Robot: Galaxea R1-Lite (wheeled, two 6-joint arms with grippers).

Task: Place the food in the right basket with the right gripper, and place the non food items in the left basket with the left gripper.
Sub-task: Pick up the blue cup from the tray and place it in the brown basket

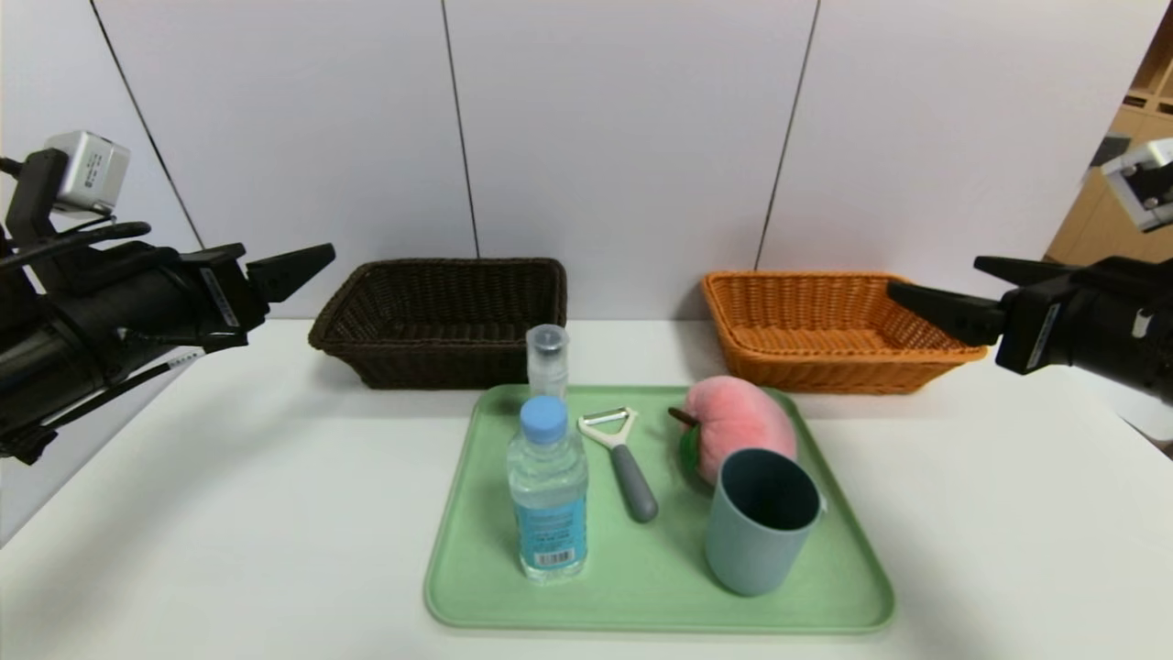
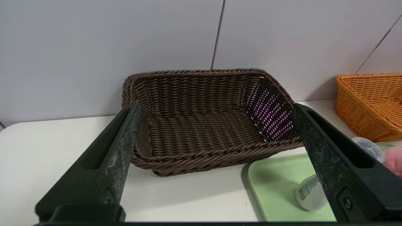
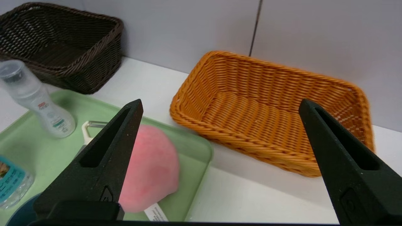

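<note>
The left arm is reaching in from nine o'clock of the head view, held level above the table, its wrist carrying a small grey camera block on top. The left gripper (image 1: pixel 307 261) is pointing toward three o'clock, and in its wrist view its two black fingers (image 2: pixel 106 163) are standing wide apart, holding nothing. The right arm is coming in from three o'clock, likewise level and aloft. The right gripper (image 1: pixel 926 293) is pointing toward nine o'clock, fingers (image 3: pixel 103 157) spread wide and gripping nothing.
</note>
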